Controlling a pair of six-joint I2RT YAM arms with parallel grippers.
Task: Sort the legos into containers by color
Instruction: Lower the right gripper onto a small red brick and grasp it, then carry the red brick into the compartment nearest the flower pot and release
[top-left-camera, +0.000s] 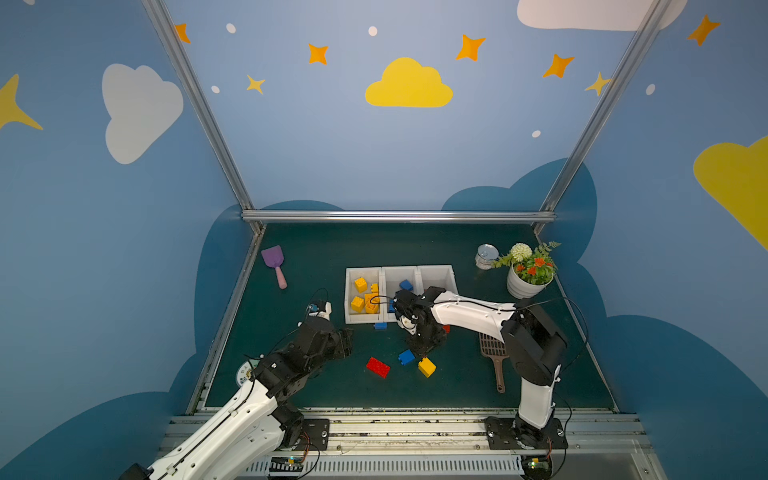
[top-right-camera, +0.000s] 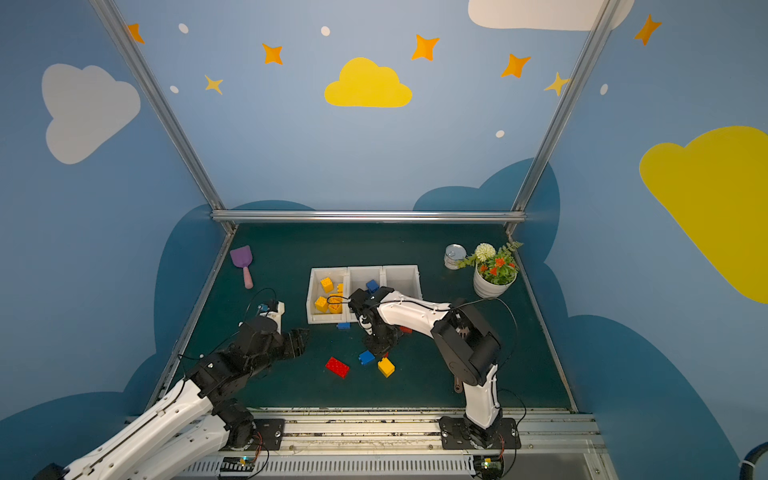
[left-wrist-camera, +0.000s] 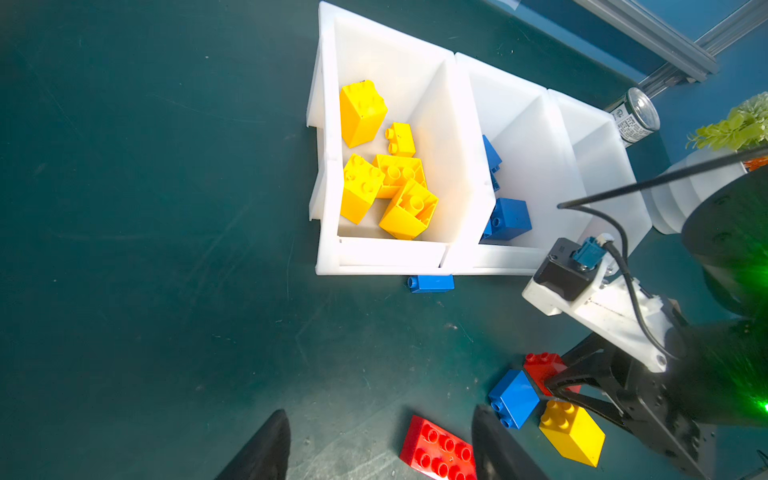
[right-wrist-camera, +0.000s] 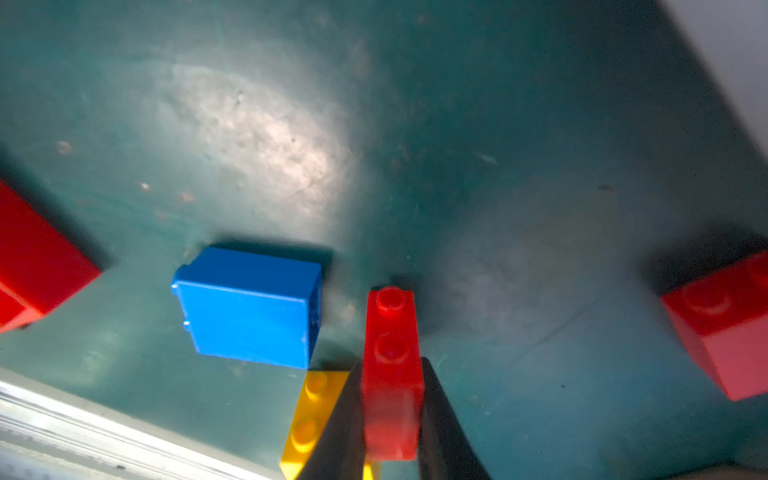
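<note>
Right gripper (right-wrist-camera: 391, 368) snug around narrow red lego (right-wrist-camera: 390, 316), apparently near table (right-wrist-camera: 249, 124).

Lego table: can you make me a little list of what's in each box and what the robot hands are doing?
Left bin: yellow bricks
Middle bin: blue bricks
Right bin: nothing seen, partly hidden
Right gripper: shut on narrow red brick
Left gripper: open, empty
On mat: flat red brick, blue brick, yellow brick
</note>
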